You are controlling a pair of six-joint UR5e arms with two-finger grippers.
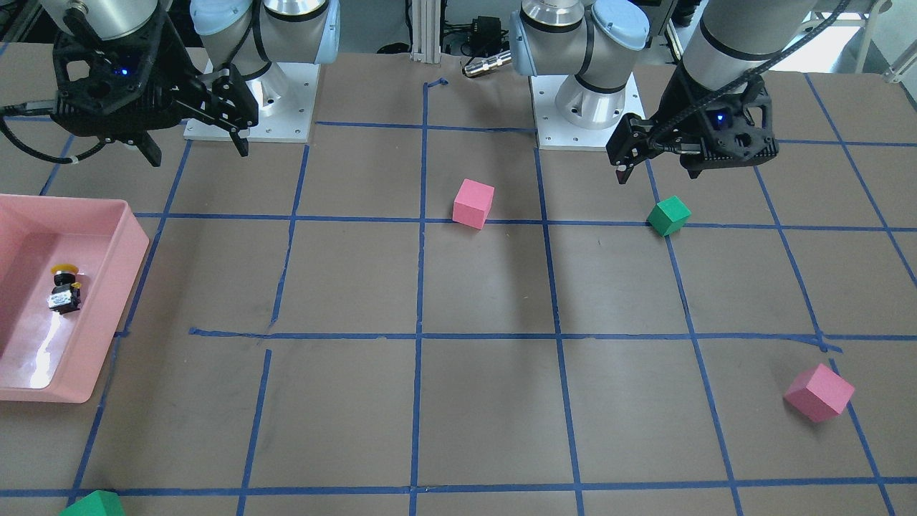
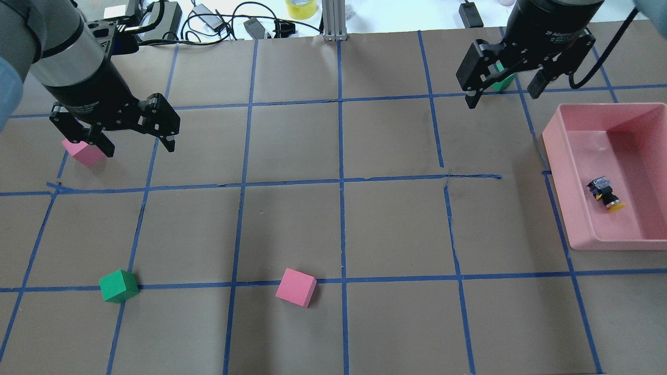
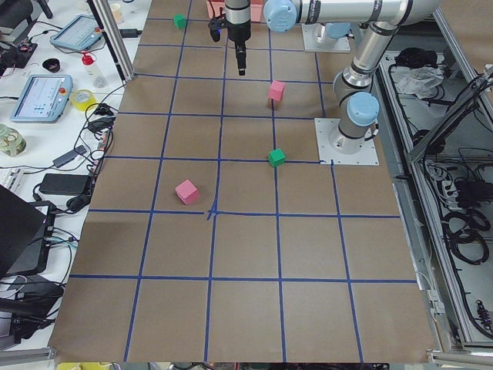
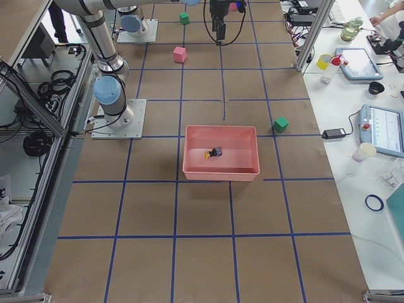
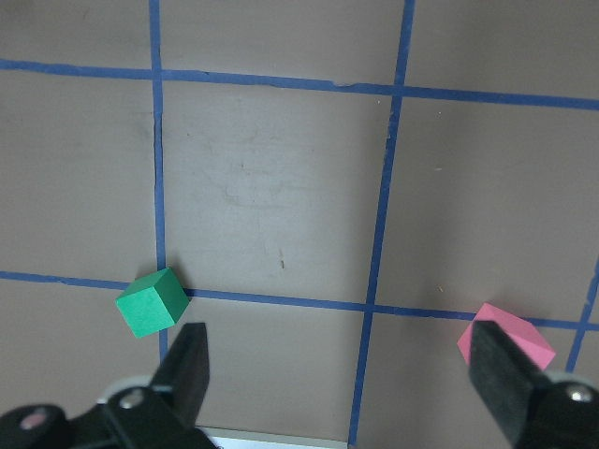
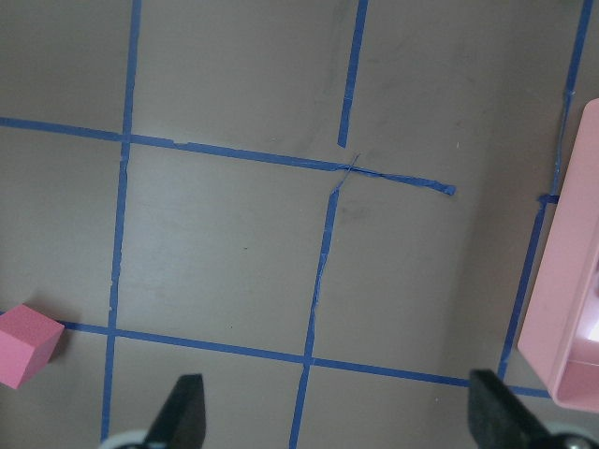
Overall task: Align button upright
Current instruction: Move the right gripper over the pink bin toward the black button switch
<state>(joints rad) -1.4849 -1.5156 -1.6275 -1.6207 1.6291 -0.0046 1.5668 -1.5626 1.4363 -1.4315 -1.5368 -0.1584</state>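
The button point(image 2: 604, 194), with a yellow cap on a black body, lies on its side inside the pink tray point(image 2: 556, 156) at the right of the overhead view. It also shows in the front view point(image 1: 64, 287) and in the right side view point(image 4: 213, 153). My right gripper point(image 2: 502, 100) hangs open and empty above the table, to the left of the tray and apart from it. My left gripper point(image 2: 139, 150) is open and empty at the far left. Both wrist views show open fingers point(image 5: 187, 365) point(image 6: 496, 416) with nothing between them.
A pink cube point(image 2: 296, 287) and a green cube point(image 2: 119, 286) sit near the front middle and left. Another pink cube point(image 2: 82, 152) lies under my left gripper. A green cube point(image 2: 503, 82) lies behind my right gripper. The tray's edge point(image 6: 571, 309) shows in the right wrist view.
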